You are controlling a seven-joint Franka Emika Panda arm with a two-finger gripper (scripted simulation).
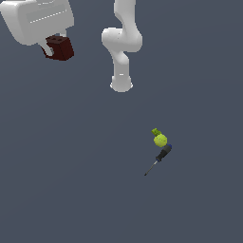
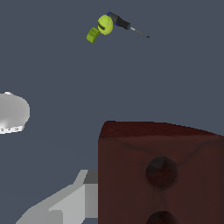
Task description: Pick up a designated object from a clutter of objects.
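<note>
Pincer (image 1: 56, 47) grips the maroon brick with round holes, lifted well clear of the ball (image 1: 160, 140) and screwdriver (image 1: 160, 158). Risk: an off-centre hold could let it slip.

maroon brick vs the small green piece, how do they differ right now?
The maroon brick is held in the end effector, lifted high; the small green piece lies on the floor against the yellow-green ball. The brick is dark maroon-brown, the piece bright green. The brick looks clearly larger. Both are blocky, toy-brick-like shapes.
</note>
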